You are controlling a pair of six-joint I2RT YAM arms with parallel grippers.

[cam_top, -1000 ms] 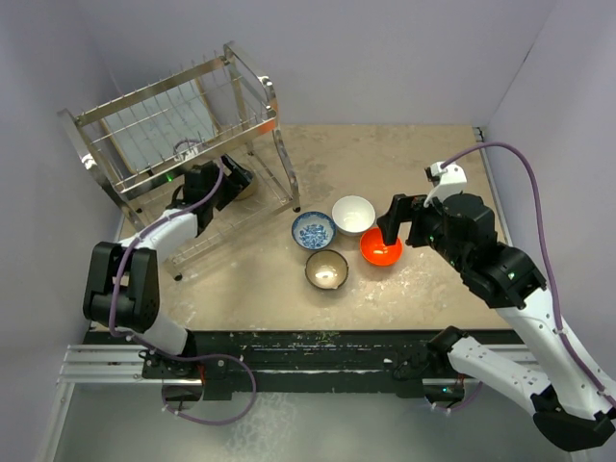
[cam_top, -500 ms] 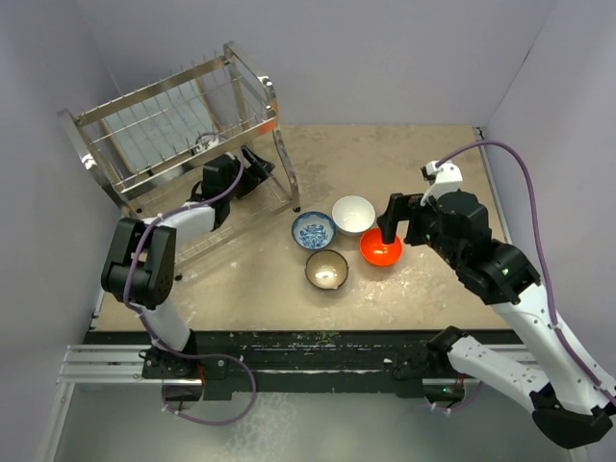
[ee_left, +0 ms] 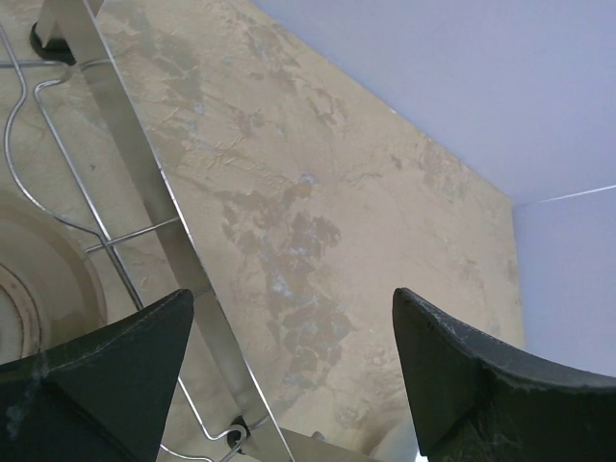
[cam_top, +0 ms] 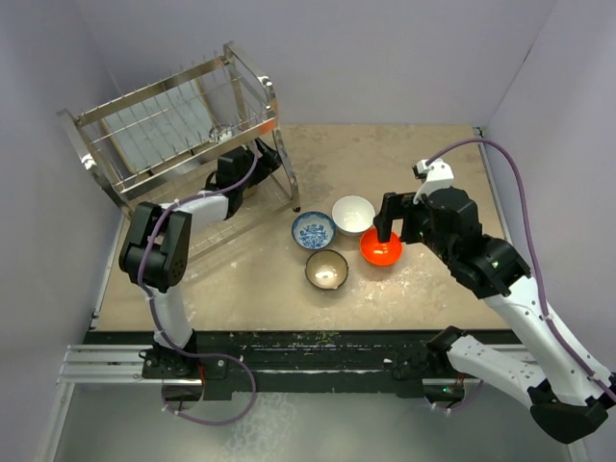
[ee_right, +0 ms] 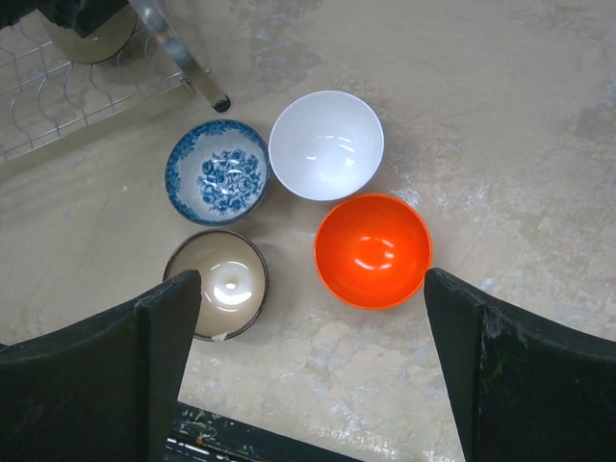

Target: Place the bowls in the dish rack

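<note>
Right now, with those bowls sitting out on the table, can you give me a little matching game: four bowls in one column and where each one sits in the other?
Things:
1. white bowl
2. orange bowl
3. blue-patterned bowl
4. dark brown bowl

Places:
A. closest to the table's near edge
B. under the open right claw
C. nearest the dish rack's leg
D. farthest back of the four

Pairs: 1-D, 2-B, 3-C, 4-A.

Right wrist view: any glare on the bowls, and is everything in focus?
Right wrist view: small glare spots inside the orange bowl, white bowl and brown bowl; in the same view the bowls are sharp, the near fingers dark and soft-edged.
</note>
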